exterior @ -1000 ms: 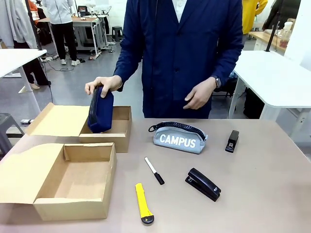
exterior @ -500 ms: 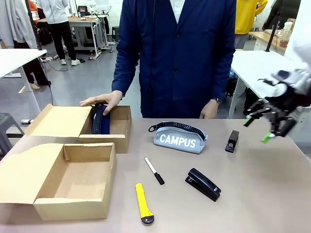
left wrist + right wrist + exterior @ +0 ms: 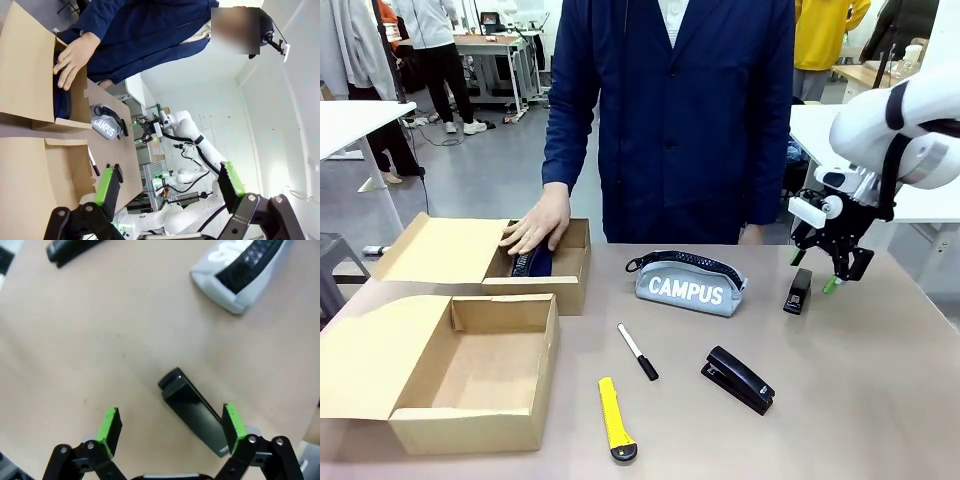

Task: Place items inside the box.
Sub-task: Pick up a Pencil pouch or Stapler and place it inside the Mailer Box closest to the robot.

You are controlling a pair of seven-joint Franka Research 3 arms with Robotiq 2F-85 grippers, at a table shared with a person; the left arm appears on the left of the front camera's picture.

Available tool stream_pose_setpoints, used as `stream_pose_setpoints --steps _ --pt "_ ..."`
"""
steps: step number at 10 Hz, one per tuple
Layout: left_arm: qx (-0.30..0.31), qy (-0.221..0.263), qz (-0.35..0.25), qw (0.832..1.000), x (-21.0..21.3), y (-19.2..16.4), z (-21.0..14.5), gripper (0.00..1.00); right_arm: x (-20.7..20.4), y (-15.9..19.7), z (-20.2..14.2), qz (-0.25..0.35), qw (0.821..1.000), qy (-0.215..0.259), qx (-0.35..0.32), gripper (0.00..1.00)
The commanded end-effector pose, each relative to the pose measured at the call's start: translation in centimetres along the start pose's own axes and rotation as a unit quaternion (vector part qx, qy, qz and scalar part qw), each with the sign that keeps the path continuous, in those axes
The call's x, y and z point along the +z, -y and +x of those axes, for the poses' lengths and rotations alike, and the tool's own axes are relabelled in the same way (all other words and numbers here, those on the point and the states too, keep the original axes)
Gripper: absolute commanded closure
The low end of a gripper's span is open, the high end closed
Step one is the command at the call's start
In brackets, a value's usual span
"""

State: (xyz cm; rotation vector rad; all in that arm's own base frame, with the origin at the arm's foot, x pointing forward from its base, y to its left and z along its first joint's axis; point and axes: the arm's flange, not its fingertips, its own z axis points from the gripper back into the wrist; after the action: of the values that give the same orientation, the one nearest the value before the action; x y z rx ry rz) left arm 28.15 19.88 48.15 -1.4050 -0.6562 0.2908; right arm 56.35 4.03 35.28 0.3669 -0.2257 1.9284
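- Front view: the box (image 3: 470, 432) is sitting open at the near left of the desk (image 3: 880, 390), its flap lying out to the left. The grey CAMPUS pouch (image 3: 690, 284) is lying mid-desk and the black stapler (image 3: 737, 379) nearer the robot's right, both outside the box. The right tool (image 3: 813, 271) is hanging just above a small black block (image 3: 798, 291), jaws parted, gripping nothing. A person's hand (image 3: 536, 224) is resting on a dark pouch in the smaller box (image 3: 565, 285). A marker (image 3: 638, 352) and a yellow cutter (image 3: 613, 418) are lying between box and stapler.
- Left wrist view: the left tool (image 3: 169, 182) is standing wide open, carrying nothing, with the box (image 3: 30, 165) below it.
- Right wrist view: the right tool (image 3: 170, 425) is gaping wide, holding nothing, with the small black block (image 3: 192, 410) lying on the desk between its fingers; the pouch (image 3: 245, 270) is lying farther off.
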Motion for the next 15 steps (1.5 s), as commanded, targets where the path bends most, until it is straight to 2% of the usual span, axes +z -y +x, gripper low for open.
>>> stream_pose_setpoints --steps 1,3,6,11,12,13,14,15 --pt "-0.006 -0.001 -0.005 1.0 0.1 0.2 -0.1 0.0 -0.8 1.7 -2.1 -0.012 1.0 -0.004 0.023 0.0" --pt "-0.006 -0.001 -0.005 1.0 0.1 0.2 -0.1 0.0 -1.5 2.4 -3.5 -0.02 0.999 0.029 0.025 0.0" --pt "-0.006 -0.001 -0.005 1.0 0.1 0.2 -0.1 0.0 -3.3 2.6 -3.9 -0.009 0.999 0.041 0.028 0.0" --pt "-0.006 -0.001 -0.005 1.0 0.1 0.2 -0.1 0.0 -4.0 2.7 -3.6 0.008 0.999 0.033 0.014 0.0" --pt "-0.006 -0.001 -0.005 1.0 0.1 0.2 -0.1 0.0 -4.2 2.8 -3.2 0.009 0.999 0.029 0.012 0.11" --pt "-0.006 -0.001 -0.005 1.0 0.1 0.2 -0.1 0.0 -4.4 2.9 -3.1 0.022 0.999 0.026 0.005 0.59" --pt "-0.006 -0.001 -0.005 1.0 0.1 0.2 -0.1 0.0 -4.7 3.1 -3.2 0.028 0.999 0.025 0.002 0.7" --pt "-0.006 -0.001 -0.005 1.0 0.1 0.2 -0.1 0.0 -4.7 3.1 -3.3 0.034 0.999 0.029 -0.001 1.0"
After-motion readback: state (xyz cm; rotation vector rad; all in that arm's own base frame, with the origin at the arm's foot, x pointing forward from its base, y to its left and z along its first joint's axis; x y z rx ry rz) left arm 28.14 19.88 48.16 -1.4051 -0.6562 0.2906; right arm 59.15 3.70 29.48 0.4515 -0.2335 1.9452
